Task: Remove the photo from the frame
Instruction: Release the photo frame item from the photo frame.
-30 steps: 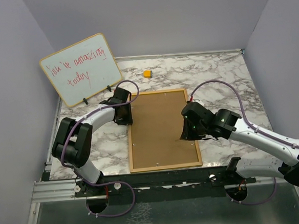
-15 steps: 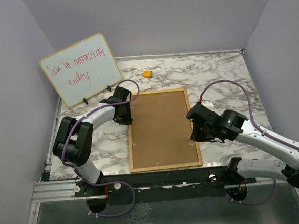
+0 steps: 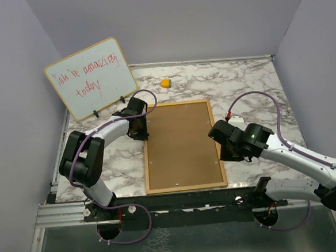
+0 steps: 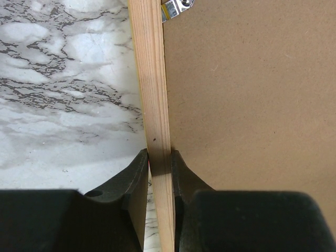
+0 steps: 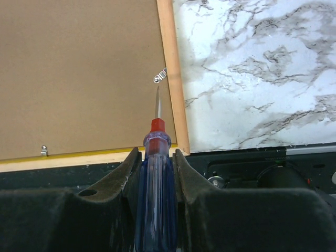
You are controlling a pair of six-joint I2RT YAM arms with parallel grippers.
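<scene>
Lying back-up on the marble table (image 3: 243, 86), the frame (image 3: 184, 145), rigid and probably light, is pinched at its left wooden rail, the likeliest handhold, by the left gripper (image 4: 159, 160) while the right gripper (image 5: 156, 157) clamps a screwdriver (image 5: 156, 176) aimed at a clip (image 5: 160, 76), the photo hidden beneath.

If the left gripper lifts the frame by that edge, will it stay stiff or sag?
Probably stiff: the frame has a wooden rim and board backing. Wide, flat and pinched at one edge by the left gripper, it may tilt.

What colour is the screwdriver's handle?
The screwdriver handle is translucent blue with a red collar, clearest in the right wrist view.
</scene>
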